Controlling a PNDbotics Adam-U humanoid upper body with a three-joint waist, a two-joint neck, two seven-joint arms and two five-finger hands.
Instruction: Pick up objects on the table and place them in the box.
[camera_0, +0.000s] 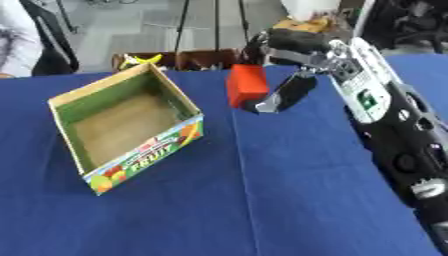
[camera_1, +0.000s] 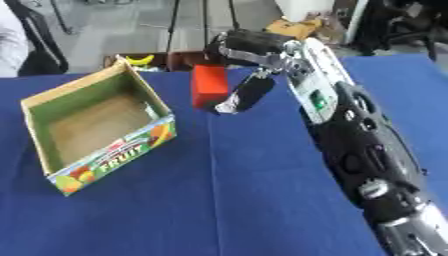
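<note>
— Nearest?
— Empty fruit box (camera_0: 131, 127), tilted on the blue table (camera_0: 262, 210), open top up.
— Beyond that?
— Red block (camera_0: 246, 85), upright, right of the box and apart from it. Right hand (camera_0: 289, 92) at its right side, fingers curled round it.
— Left hand?
— Nowhere in view.
— Step?
— Probably the carry to the box. Next: carry left over the box rim, release inside.

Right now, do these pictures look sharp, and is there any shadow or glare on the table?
Left eye view: soft all over; the box lettering is smeared, and the red block has fuzzy edges. Right eye view: equally soft; the right hand blurs into a dark shape beside the block, with no clear shadow under it. No glare shows on the blue cloth.
</note>
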